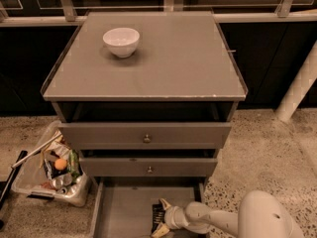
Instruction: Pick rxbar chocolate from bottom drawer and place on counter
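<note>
Clutter lying left of the cabinet on the speckled floor (267, 152): clear bin (22, 185) packed with wrappers and cans, with a small orange ball (60, 163) on top, sitting just beside the bottom drawer's left wall. Standing well apart on the right, a white post (297, 90) leaning up toward the rail. Resting on the counter (173, 63) at its back left, a white bowl (121, 41), upright. Hanging below the counter, two upper drawers, top drawer (99, 135) and middle drawer (109, 167), each showing a small round knob, the middle one overhanging the rear of the bottom drawer (124, 212), which is standing pulled out at the lower edge of the view.

Reaching in from the lower right, the white arm (218, 219), crossing the drawer's right side. Hovering low over the drawer floor, right of centre, the gripper (161, 215), fingers (164, 203) spread apart, one toward the cabinet and one toward the viewer. Lying flat on the drawer floor between those fingers, the rxbar chocolate (157, 213), a dark wrapper; touching or not, impossible to tell.
</note>
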`<move>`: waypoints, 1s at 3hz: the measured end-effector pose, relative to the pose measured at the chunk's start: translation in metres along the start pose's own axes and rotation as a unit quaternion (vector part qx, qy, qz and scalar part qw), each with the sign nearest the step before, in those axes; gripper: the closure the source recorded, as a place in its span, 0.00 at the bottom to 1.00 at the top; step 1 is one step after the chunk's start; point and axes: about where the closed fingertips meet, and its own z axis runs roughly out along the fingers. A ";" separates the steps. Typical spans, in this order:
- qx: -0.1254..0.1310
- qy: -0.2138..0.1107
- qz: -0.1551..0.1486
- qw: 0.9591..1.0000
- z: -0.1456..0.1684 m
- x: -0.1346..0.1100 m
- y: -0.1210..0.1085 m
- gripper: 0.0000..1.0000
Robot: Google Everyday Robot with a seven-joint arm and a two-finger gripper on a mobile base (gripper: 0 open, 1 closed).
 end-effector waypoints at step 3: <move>-0.011 -0.009 0.005 1.000 -0.015 -0.014 0.003 1.00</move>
